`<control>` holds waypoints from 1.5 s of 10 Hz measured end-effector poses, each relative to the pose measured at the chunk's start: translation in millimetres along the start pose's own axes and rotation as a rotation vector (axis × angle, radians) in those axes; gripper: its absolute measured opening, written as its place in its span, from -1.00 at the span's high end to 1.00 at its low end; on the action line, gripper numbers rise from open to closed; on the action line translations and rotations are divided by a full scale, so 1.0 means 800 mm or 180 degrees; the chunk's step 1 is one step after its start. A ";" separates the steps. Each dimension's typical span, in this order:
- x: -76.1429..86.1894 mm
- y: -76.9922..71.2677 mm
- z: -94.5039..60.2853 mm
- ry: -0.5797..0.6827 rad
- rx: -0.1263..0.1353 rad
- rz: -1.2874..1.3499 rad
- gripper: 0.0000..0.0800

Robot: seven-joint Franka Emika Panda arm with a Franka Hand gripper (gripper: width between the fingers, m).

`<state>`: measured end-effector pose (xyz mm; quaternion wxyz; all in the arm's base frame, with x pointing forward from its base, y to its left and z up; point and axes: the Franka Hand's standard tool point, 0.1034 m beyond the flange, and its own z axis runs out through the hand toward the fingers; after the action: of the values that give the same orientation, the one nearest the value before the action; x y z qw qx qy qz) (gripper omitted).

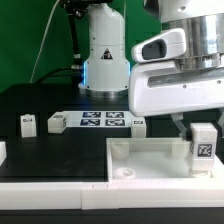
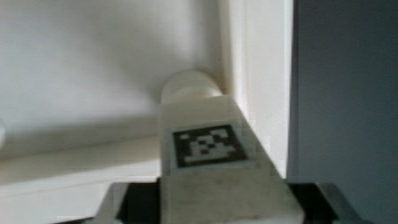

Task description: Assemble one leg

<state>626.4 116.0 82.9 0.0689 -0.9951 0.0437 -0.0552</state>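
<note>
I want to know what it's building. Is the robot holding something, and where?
Yes, the leg, squeezed between the jaws at its top end.

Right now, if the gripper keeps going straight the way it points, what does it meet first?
The leg held in the gripper would touch first, at the corner of the white tray-like piece beyond its tip. The gap left is hard to judge.

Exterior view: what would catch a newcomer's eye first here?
The bulky white arm fills the exterior view's right, its gripper clasping the leg, a small tagged white block, at a corner of the big white tray-like piece. Two similar blocks stand on the black table at the exterior view's left of the marker board.
</note>
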 end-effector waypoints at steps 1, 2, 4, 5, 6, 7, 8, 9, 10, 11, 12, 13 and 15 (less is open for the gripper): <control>0.000 0.001 0.000 -0.0001 0.0001 0.0026 0.26; 0.000 0.001 0.000 -0.0002 -0.0001 0.0116 0.26; -0.001 0.003 0.002 -0.0006 -0.0006 0.0671 0.26; -0.001 0.004 0.002 -0.0009 0.0002 0.1161 0.26; -0.001 0.005 0.002 -0.0015 0.0000 0.1625 0.26; -0.004 0.003 0.003 -0.0040 -0.0018 0.2287 0.26; -0.006 0.001 0.003 -0.0086 -0.0021 0.2801 0.26; -0.008 -0.007 0.005 -0.0145 -0.0045 0.3336 0.26; -0.007 -0.012 0.007 -0.0178 -0.0065 0.3692 0.26; -0.005 -0.012 0.008 -0.0180 -0.0041 0.3923 0.26; -0.004 -0.013 0.008 -0.0194 -0.0015 0.4174 0.26; -0.005 -0.015 0.008 -0.0196 -0.0016 0.4197 0.26; -0.005 -0.015 0.008 -0.0194 -0.0007 0.3953 -0.16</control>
<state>624.3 129.2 78.1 0.0884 -0.7852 0.6125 0.0236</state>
